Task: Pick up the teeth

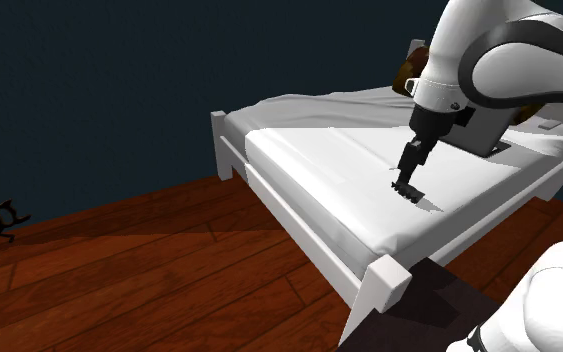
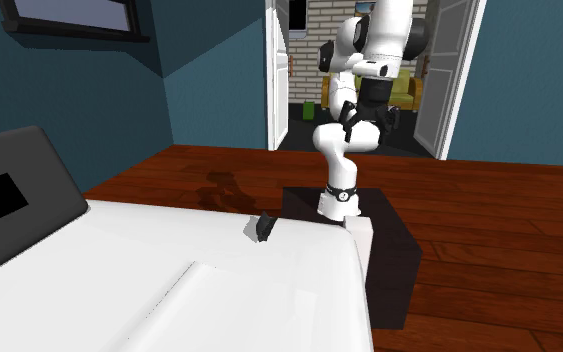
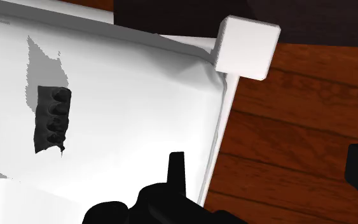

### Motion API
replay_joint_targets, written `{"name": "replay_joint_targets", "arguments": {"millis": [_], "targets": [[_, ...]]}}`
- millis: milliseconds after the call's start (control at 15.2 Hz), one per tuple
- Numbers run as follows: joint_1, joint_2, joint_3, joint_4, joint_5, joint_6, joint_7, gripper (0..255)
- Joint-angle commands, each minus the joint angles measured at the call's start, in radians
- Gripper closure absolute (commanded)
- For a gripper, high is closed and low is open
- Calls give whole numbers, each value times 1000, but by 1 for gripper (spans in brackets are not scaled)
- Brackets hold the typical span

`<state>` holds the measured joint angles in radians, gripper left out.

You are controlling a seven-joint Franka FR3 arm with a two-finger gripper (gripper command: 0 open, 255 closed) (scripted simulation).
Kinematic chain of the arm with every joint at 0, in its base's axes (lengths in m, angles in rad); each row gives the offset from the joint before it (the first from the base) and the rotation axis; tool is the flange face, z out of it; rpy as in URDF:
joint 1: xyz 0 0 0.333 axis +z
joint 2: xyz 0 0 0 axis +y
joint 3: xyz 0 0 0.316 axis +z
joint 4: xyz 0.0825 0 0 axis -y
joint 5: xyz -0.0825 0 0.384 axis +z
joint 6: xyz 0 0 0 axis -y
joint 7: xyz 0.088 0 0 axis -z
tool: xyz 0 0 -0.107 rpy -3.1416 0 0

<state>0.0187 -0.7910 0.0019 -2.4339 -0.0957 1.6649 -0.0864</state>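
Approach stage: gripper, fingers apart and empty, hovers near the bed corner. Dark teeth lie on the bed, at the gripper's six o'clock in shoulder view. Next, likely: centre over them, descend.

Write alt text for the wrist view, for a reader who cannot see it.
A dark set of teeth lies on a white bed, off to one side of the open pincer and not between its fingers. The pincer hangs over the bed's edge, near a white corner post and a wooden floor.
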Motion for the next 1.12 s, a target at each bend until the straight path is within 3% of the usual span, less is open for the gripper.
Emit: {"name": "replay_joint_targets", "arguments": {"millis": [0, 528, 1056], "targets": [[0, 0, 0, 0, 0, 0, 0, 0], [-83, 75, -133, -107, -106, 210, -85, 0], [-160, 239, -275, -137, -194, 440, -165, 0]]}}
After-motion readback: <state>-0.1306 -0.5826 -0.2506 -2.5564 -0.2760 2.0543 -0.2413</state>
